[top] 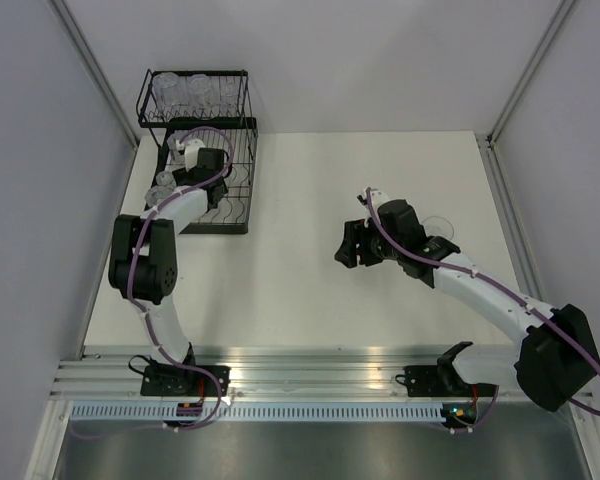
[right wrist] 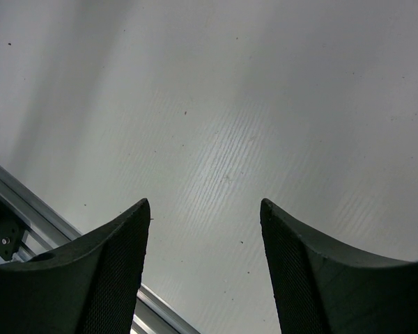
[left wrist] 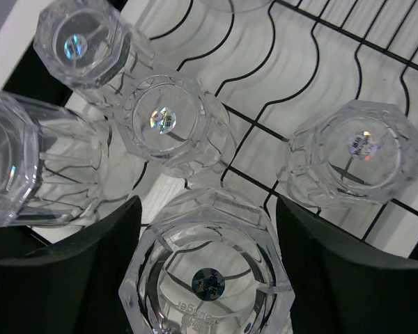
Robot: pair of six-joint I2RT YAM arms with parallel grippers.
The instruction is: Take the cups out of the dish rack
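Unloading at an early stage: dish rack [top: 248, 172] heavily loaded.
The rack, at 10 o'clock on the counter [top: 310, 200], holds cups [top: 195, 92] on both tiers. The left gripper [left wrist: 209, 202] straddles one bottom-up cup [left wrist: 205, 278]; cannot tell if it is clamped. The right gripper [right wrist: 205, 209], toward 3 o'clock, hangs released, empty.

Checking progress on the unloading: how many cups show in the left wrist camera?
5 cups: one inside the left hand, one far left, one top left, one centre, one right. A sliver at the top edge may be a sixth.
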